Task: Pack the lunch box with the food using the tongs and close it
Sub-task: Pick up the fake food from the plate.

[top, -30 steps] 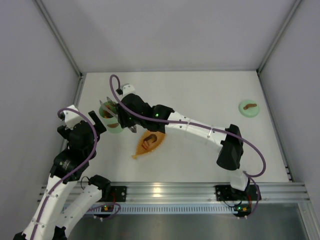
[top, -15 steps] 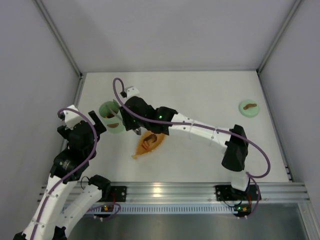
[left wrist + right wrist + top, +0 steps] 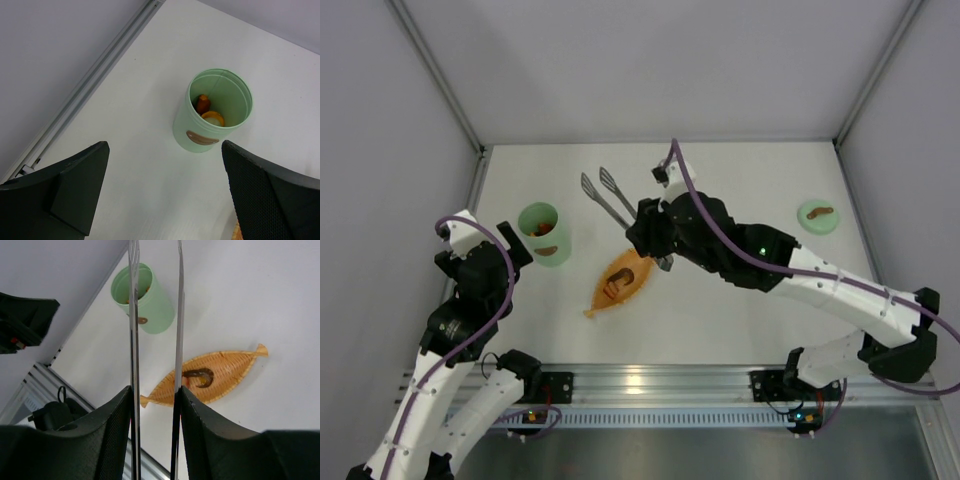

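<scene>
The right end effector [image 3: 645, 238], clamped on the tongs [image 3: 605, 195], hangs just past the tray [image 3: 638, 272]. The dark food [image 3: 617, 285] lies nearward, and the tong tips point away, far-left.

- The white-and-black left arm [image 3: 450, 330] is folded upright at the left side, with its wrist tipped downward.
- The black two-finger left gripper [image 3: 165, 165] is spread wide, with nothing between its fingers.
- The white-and-black right arm [image 3: 830, 290] is stretched leftward from its base.
- The black right gripper [image 3: 156, 390] is clamped on long thin silver metal tongs [image 3: 133, 340].
</scene>
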